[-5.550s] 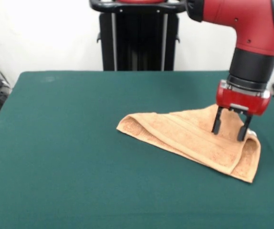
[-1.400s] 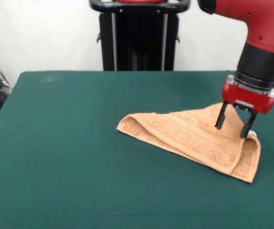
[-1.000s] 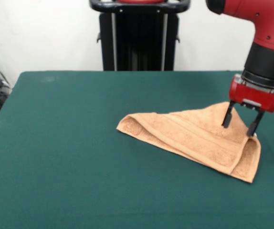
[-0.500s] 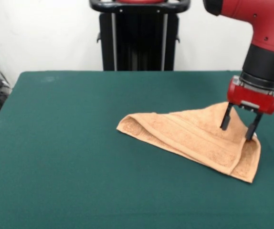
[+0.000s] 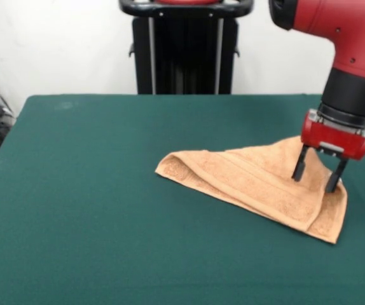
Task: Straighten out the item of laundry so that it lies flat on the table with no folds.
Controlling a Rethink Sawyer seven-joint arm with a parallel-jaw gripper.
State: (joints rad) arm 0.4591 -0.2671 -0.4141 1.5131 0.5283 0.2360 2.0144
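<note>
Soft orange-tan terry towel (image 5: 259,184) lies folded over on the dark green felt bench (image 5: 93,210); limp, light. My tool (image 5: 317,176), prongs apart, should pinch its top-layer corner.

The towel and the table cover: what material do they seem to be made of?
The towel looks like soft terry cotton: matte orange-tan, a fuzzy surface, flat woven bands near an edge, and it drapes in folds. The table cover looks like dark green felt or a similar cloth: matte, even, without shine; the exact fibre cannot be told.
</note>
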